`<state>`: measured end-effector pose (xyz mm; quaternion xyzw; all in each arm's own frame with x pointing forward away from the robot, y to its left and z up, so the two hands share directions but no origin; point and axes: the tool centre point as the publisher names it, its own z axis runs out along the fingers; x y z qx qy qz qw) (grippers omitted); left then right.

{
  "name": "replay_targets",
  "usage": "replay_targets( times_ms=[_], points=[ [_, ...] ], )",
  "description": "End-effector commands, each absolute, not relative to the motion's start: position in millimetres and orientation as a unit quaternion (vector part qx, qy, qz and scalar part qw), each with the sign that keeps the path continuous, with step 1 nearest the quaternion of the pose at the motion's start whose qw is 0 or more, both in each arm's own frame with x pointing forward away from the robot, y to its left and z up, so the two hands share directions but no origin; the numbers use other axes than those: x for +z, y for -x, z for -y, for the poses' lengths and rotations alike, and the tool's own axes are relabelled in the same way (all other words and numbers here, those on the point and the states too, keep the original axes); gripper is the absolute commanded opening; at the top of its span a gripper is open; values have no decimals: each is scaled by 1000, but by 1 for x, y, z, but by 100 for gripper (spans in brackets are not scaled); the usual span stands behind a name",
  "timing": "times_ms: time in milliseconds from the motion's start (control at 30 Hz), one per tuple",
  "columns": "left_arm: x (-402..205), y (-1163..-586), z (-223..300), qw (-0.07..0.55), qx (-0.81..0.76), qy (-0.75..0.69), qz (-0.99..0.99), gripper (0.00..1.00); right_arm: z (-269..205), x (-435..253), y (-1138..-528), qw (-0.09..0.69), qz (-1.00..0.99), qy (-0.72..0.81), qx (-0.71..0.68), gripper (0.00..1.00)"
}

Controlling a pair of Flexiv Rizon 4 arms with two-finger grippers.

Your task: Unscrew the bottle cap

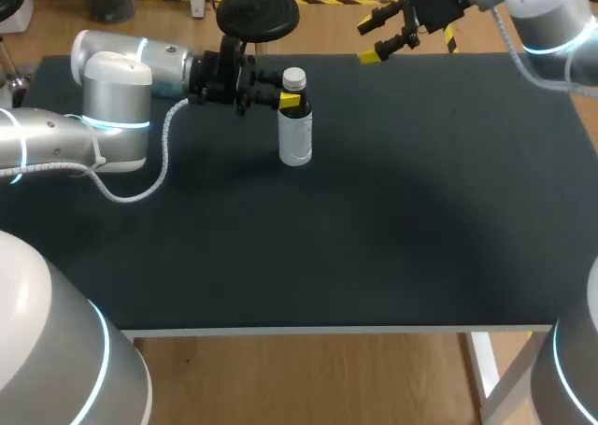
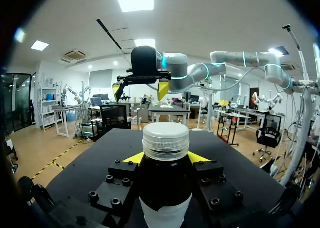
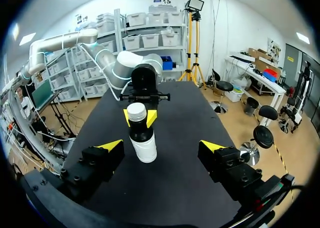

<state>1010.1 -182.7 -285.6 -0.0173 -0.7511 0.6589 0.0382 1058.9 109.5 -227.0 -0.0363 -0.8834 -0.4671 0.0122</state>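
A bottle [image 1: 296, 131] with a white body, dark neck and white screw cap [image 1: 293, 77] stands upright at the back of the black table [image 1: 374, 219]. My left gripper [image 1: 291, 98] comes in from the left and is shut on the bottle's dark neck just under the cap. In the left wrist view the bottle [image 2: 165, 193] fills the gap between the yellow fingertips [image 2: 134, 158]. My right gripper [image 1: 368, 40] hangs open above the table's far edge, to the right of the bottle and apart from it. From the right wrist view the bottle [image 3: 142, 140] stands ahead of the open right gripper [image 3: 161, 148].
The black table holds nothing besides the bottle. Its front edge [image 1: 308, 330] runs along the near side. A black round stool [image 1: 258, 12] stands just behind the far edge, close behind my left gripper.
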Motion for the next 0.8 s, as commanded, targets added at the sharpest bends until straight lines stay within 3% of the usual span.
replay_targets(
  times_ms=[33,267,800],
  points=[
    [-287,-1012,183,40,659,19,751,0,-109,-226,-1060,15,884,35,-466,100],
    [-287,-1012,183,40,659,19,751,0,-109,-226,-1060,15,884,35,-466,100],
    [-287,-1012,183,40,659,19,751,0,-158,-224,-1060,38,882,0,-469,100]
  ],
)
